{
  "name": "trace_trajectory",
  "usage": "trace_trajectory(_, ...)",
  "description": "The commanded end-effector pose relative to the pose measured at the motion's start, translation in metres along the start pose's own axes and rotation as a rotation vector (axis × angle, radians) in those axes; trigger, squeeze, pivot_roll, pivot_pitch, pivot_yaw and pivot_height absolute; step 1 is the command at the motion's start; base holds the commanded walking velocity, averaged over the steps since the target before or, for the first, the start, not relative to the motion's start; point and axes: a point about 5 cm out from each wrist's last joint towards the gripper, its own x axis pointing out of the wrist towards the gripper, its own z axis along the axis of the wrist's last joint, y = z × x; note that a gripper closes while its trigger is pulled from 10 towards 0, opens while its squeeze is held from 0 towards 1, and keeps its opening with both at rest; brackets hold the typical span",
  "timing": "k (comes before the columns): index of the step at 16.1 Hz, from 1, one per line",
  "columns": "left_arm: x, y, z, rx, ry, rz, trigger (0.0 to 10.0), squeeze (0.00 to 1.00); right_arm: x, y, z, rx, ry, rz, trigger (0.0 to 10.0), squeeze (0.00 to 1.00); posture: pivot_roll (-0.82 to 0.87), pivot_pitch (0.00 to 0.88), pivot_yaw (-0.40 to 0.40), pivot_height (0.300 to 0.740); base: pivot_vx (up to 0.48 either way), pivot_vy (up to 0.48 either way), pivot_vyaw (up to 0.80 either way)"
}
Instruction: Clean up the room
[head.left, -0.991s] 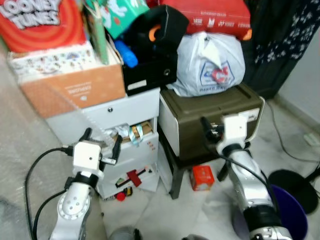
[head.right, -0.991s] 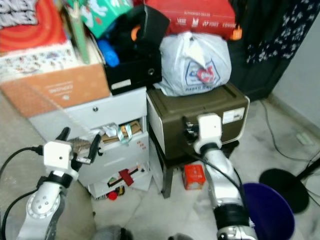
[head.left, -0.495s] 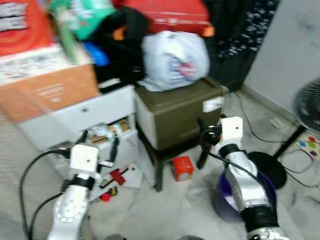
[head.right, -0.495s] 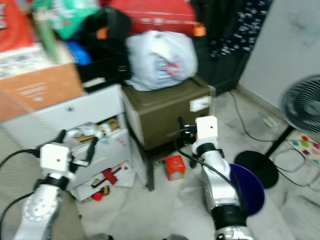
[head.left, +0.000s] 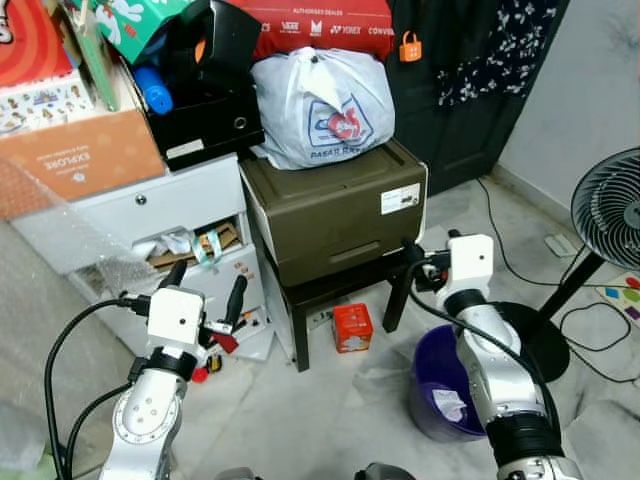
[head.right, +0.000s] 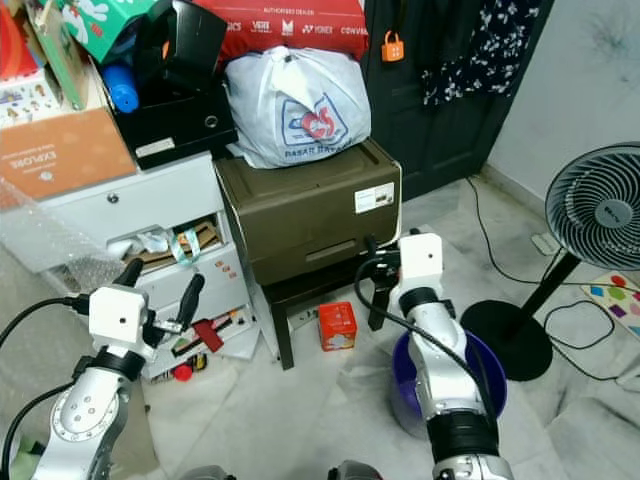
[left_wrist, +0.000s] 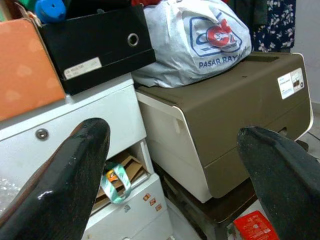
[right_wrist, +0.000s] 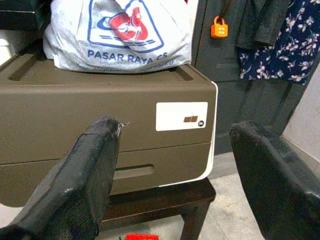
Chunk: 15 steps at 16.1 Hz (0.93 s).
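Red box (head.left: 352, 328): on floor under stool, between arms, nearer right pincer (head.left: 428, 270). Bin (head.left: 445, 396) just right of it. Both pincers wide open, empty; left pincer (head.left: 205, 290) further off.

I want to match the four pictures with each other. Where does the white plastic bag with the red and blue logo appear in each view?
Left eye view: white plastic bag, upper middle, on the brown drawer unit.
Right eye view: bag, upper middle, on the same unit.
Left wrist view: bag, on the unit.
Right wrist view: bag, on the unit.
Shared landmark: the white label on the unit's front.
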Motion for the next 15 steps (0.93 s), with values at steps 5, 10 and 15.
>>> trace_trajectory(5, -0.0029, 0.0016, 0.0006, -0.018, -0.004, -0.018, 10.0, 0.0, 0.0041, 0.0047, 0.0068, -0.006, -0.025, 0.013, 10.0, 0.0, 0.0, 0.0, -0.004, 0.74, 0.257, 0.0, 0.31)
trace_trajectory(10, -0.0023, -0.0015, 0.0011, -0.02, -0.003, -0.033, 10.0, 0.0, 0.0026, 0.0042, 0.0055, -0.002, -0.02, 0.011, 10.0, 0.0, -0.01, 0.002, -0.003, 0.74, 0.416, 0.0, 0.29)
trace_trajectory(15, -0.0029, -0.0009, 0.0001, -0.007, 0.005, -0.012, 10.0, 0.0, 0.0043, 0.0051, 0.005, -0.006, -0.014, 0.021, 10.0, 0.0, -0.01, 0.0, -0.009, 0.74, 0.301, 0.0, 0.0)
